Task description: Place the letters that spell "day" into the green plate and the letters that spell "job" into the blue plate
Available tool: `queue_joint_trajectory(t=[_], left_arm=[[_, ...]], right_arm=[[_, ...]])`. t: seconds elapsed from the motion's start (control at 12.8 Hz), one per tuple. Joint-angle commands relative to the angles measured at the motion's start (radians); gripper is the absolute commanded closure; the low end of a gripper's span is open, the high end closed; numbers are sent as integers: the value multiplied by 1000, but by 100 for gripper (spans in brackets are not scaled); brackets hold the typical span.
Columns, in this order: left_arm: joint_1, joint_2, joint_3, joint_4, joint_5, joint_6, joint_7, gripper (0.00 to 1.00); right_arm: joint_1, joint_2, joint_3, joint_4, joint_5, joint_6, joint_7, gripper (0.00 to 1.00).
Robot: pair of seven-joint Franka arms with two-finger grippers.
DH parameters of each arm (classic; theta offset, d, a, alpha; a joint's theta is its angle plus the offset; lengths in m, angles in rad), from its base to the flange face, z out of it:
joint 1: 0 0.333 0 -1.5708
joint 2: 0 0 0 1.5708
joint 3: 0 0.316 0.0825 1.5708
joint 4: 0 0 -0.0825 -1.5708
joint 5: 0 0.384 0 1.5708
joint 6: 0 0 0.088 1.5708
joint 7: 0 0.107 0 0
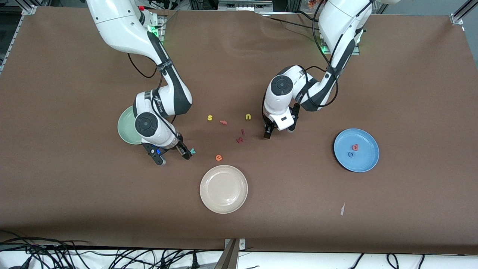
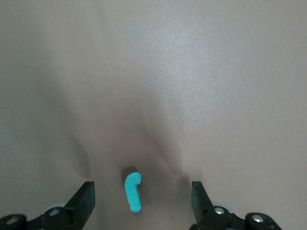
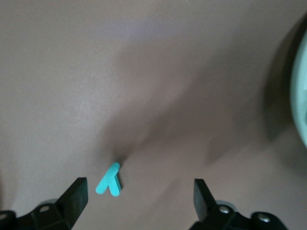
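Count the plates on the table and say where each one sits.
3. The green plate lies at the right arm's end, partly hidden by that arm. The cream-white plate is nearest the front camera. The blue plate lies toward the left arm's end.

1. A robotics lab: two white-and-black jointed robot arms (image 1: 164, 93) (image 1: 317, 82) stand bolted at the 12 o'clock edge of a brown cloth-covered table (image 1: 410, 74)
2. Silver aluminium frame rails (image 1: 461, 13) show at the 1 o'clock corner
3. Tangled black cables (image 1: 74, 256) lie past the 6 to 8 o'clock edge
4. Green status lights (image 1: 154, 31) glow at the arm bases
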Motion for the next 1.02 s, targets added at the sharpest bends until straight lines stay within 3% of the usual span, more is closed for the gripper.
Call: queue_joint_trajectory(t=[0.0,0.63,0.86,0.94], left_arm=[[-7,-19,9,-45,43,35,-67,13],[-10,15,8,-18,28,36,-89,40],[-13,27,8,7,5,36,-101,57],[-13,33,8,7,5,36,-101,64]], right_arm=[[32,45,-8,31,9,38,26,12],[44,85,-8,32,5,102,162,16],[50,95,-6,60,15,102,193,18],[50,95,-6,60,17,102,193,23]])
